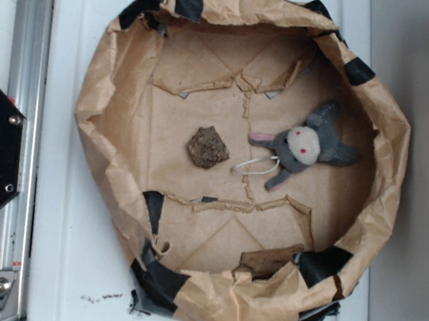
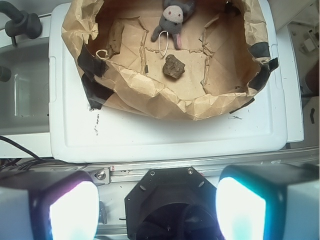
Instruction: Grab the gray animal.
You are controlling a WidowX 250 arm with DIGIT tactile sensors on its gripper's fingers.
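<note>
Our fingers (image 2: 72, 210) hang spread apart, holding nothing, well short of the paper basin (image 1: 107, 77) on the white bench (image 2: 150, 135). The gray animal (image 1: 306, 146) lies inside near the basin's far wall, apparently face-up, beside the brown lump (image 1: 207, 146).

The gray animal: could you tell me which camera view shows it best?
The exterior view: the gray animal lies whole and unobstructed inside the paper bowl, with face, red eyes and pink limb clear. The wrist view shows it smaller, cut off at the top edge.
</note>
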